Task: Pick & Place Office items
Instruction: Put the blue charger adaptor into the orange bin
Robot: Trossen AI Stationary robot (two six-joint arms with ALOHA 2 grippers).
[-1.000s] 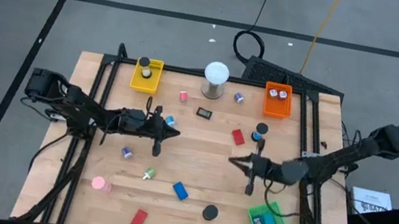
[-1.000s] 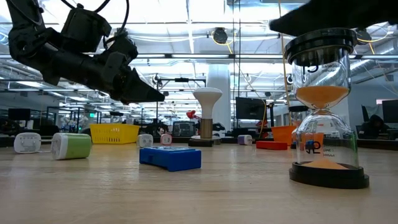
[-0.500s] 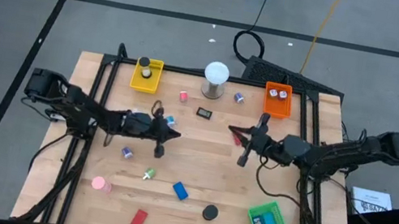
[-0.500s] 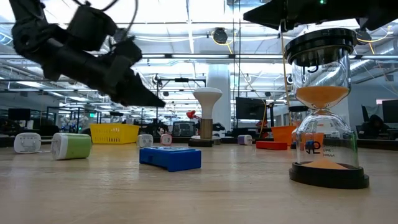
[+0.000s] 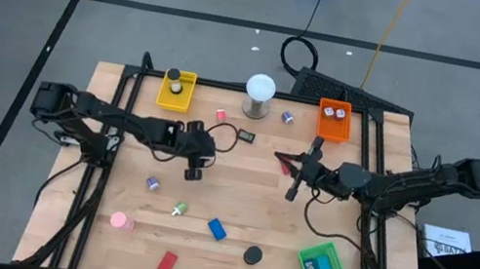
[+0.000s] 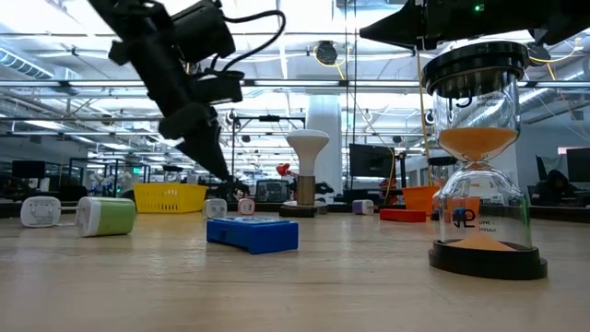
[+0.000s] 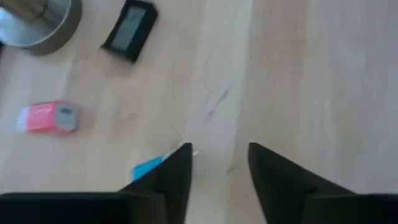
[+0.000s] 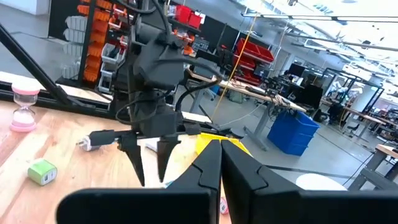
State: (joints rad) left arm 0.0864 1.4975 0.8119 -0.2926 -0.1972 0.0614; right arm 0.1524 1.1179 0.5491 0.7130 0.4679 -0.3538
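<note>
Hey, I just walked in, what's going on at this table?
Two robot arms are sorting small office items scattered over a wooden table. The left gripper points down, fingers open, right beside a small blue item. It has nothing in its grasp. The right gripper is shut and empty, raised above the table near a red block. Most pieces lie loose on the wood, outside the trays.

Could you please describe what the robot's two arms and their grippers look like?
Both arms are dark, slim and jointed, with black cables looping along them. The left gripper ends in two black fingers tapering to points. The right gripper has two similar dark, wedge-shaped fingers. No markings or labels are visible on either gripper.
</note>
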